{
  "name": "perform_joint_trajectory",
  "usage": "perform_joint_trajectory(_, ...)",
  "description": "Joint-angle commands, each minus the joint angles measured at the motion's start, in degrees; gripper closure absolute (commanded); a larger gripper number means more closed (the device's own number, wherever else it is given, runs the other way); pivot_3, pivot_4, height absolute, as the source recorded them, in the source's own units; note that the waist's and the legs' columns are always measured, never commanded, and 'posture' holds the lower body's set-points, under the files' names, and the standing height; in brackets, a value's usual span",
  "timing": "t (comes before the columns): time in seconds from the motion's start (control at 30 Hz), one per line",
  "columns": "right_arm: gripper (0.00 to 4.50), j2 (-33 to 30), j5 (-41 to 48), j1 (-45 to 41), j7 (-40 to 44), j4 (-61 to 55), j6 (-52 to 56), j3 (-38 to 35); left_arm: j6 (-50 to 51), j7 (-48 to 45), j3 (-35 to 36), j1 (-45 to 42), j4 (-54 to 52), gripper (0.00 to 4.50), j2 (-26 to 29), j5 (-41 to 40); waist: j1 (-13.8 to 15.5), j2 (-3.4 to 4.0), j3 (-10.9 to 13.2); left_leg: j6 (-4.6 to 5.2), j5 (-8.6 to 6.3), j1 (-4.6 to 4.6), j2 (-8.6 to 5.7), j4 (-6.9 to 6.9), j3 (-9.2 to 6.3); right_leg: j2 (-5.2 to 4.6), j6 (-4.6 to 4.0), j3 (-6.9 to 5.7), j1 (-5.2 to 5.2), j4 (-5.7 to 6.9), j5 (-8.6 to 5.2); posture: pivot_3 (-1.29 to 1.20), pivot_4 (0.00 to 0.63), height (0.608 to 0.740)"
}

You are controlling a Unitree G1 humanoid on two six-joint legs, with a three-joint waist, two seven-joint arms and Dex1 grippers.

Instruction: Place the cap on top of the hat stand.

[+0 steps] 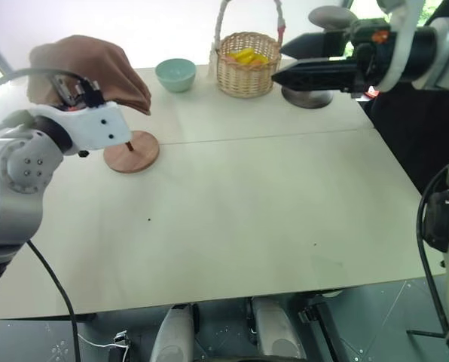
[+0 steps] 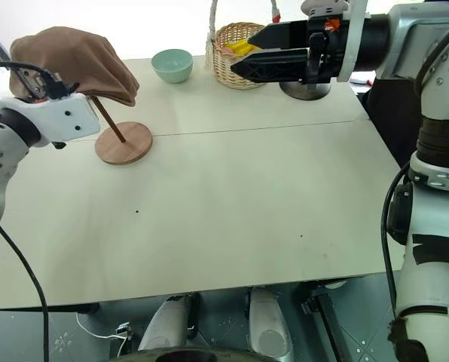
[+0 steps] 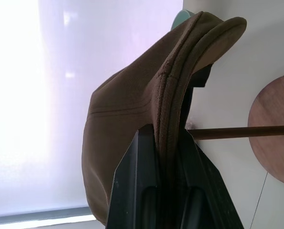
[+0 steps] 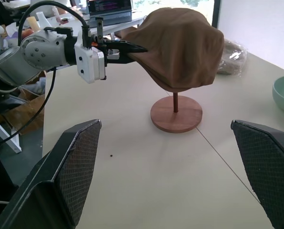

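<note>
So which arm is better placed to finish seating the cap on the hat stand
The left. Its claw is shut on the edge of the cap, which already drapes over the hat stand. The right claw hangs open, well away over the far side near the basket.

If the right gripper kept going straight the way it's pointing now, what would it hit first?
Probably the cap draped on the hat stand: the open right gripper points across the table at it, with bare table between. Height is hard to judge.
</note>
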Motion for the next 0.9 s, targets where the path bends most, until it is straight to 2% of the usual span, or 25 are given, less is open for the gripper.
perform_joint_trajectory(0.03, 0.00, -1.02, 0.54, -0.35, -0.19, -1.10, -1.05, -1.35, -4.33, 2.08, 6.29, 1.50, 0.45, 4.48, 0.92, 1.33, 0.01, 0.00, 0.00, 0.00, 0.00, 0.00, 0.00, 0.00, 0.00, 0.00, 0.00, 0.00, 0.00, 0.00, 0.00, 0.00, 0.150, 0.740)
perform_joint_trajectory(0.13, 0.00, -1.24, 0.60, -0.08, -0.02, -1.06, -1.23, -1.31, -9.81, 3.20, 10.14, 3.25, 1.48, 4.48, 0.62, 0.05, 0.06, 0.00, 0.00, 0.00, 0.00, 0.00, 0.01, 0.00, 0.00, 0.00, 0.01, 0.00, 0.00, 0.02, 0.01, 0.00, 0.150, 0.740)
perform_joint_trajectory(0.27, 0.00, -1.18, 0.07, 0.15, 0.39, -0.79, -2.37, -0.64, -23.08, 5.23, 16.71, 4.86, 6.41, 4.48, -0.12, -4.72, 0.10, 0.00, 0.00, 0.00, 0.00, 0.01, 0.01, 0.02, 0.00, -0.02, 0.00, 0.01, 0.00, 0.02, 0.01, 0.00, 0.150, 0.740)
perform_joint_trajectory(0.6, 0.00, -1.38, -0.21, -1.01, 1.11, 0.91, -3.44, -0.06, -55.53, 4.80, 22.54, 2.59, 27.17, 4.48, 1.02, -16.44, 0.06, 0.00, 0.00, 0.00, 0.00, 0.02, 0.01, 0.02, 0.04, -0.03, 0.01, 0.01, 0.00, 0.03, 0.02, 0.00, 0.150, 0.740)
perform_joint_trajectory(0.7, 0.00, -1.60, -0.31, -0.66, 1.37, 0.69, -3.44, 0.03, -63.47, 4.38, 22.19, -0.16, 37.27, 4.48, 2.11, -18.35, 0.12, 0.00, 0.00, 0.00, 0.00, 0.02, 0.02, 0.02, 0.04, -0.03, 0.01, 0.00, -0.01, 0.04, 0.02, 0.00, 0.150, 0.740)
perform_joint_trajectory(0.9, 0.00, -2.26, -1.25, -1.86, 2.07, 1.87, -3.63, 0.79, -76.82, -0.28, 16.71, -4.88, 51.96, 4.48, 2.59, -20.77, 0.13, 0.00, 0.00, 0.00, 0.00, 0.02, 0.02, 0.04, 0.10, -0.05, 0.05, 0.01, 0.00, 0.04, 0.05, 0.00, 0.150, 0.740)
